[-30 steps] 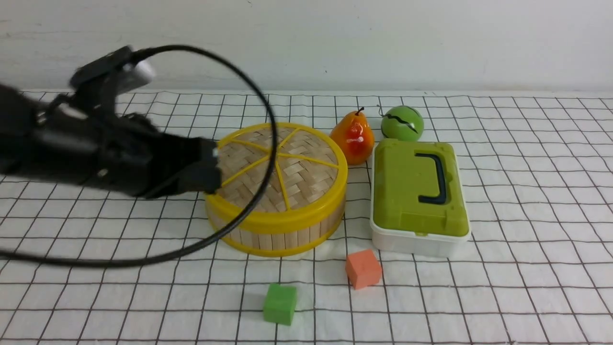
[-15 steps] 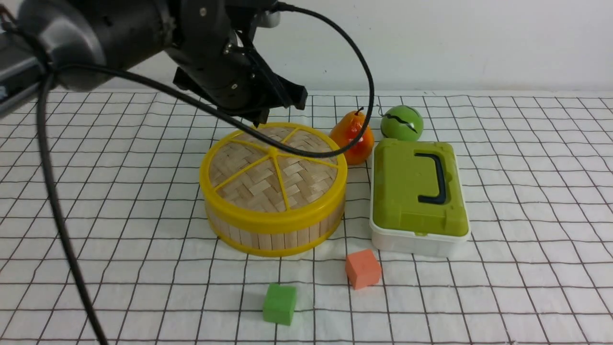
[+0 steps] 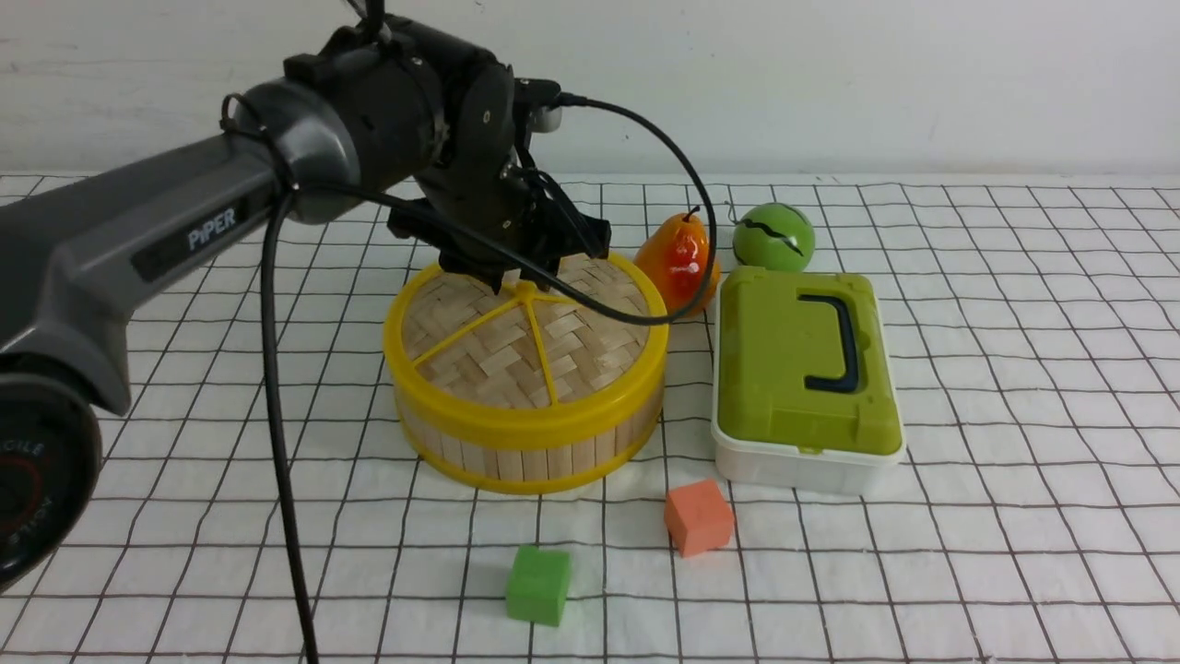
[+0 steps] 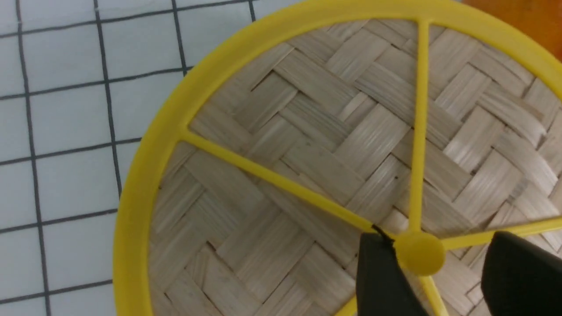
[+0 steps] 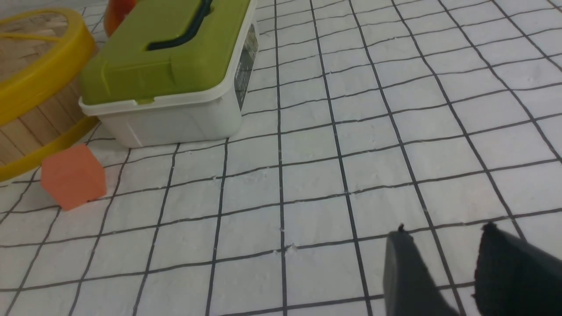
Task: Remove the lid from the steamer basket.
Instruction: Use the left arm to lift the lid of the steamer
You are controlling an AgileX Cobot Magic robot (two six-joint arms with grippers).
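Observation:
The steamer basket (image 3: pixel 525 454) stands mid-table, with pale slat walls and yellow rims. The lid (image 3: pixel 502 355) of woven bamboo lies flat on top of it, closed. My left gripper (image 3: pixel 530 272) hangs just over the lid's far half, pointing down. In the left wrist view the lid (image 4: pixel 307 145) fills most of the frame. There my left gripper (image 4: pixel 439 245) is open, and the yellow centre knob (image 4: pixel 419 256) sits between its fingers (image 4: pixel 380 276), close to one of them. My right gripper (image 5: pixel 443 232) is open over bare cloth and holds nothing.
An orange pear (image 3: pixel 680 263) and a green ball (image 3: pixel 774 237) sit behind the basket. A white box with a green lid (image 3: pixel 802 369) stands right of it. An orange cube (image 3: pixel 699 516) and a green cube (image 3: pixel 538 584) lie in front. The arm's cable (image 3: pixel 645 314) droops over the lid.
My left arm swung from the basket's left side up and over the lid, then came down toward its centre. Its jaws went from shut to open. The lid stayed on the basket.

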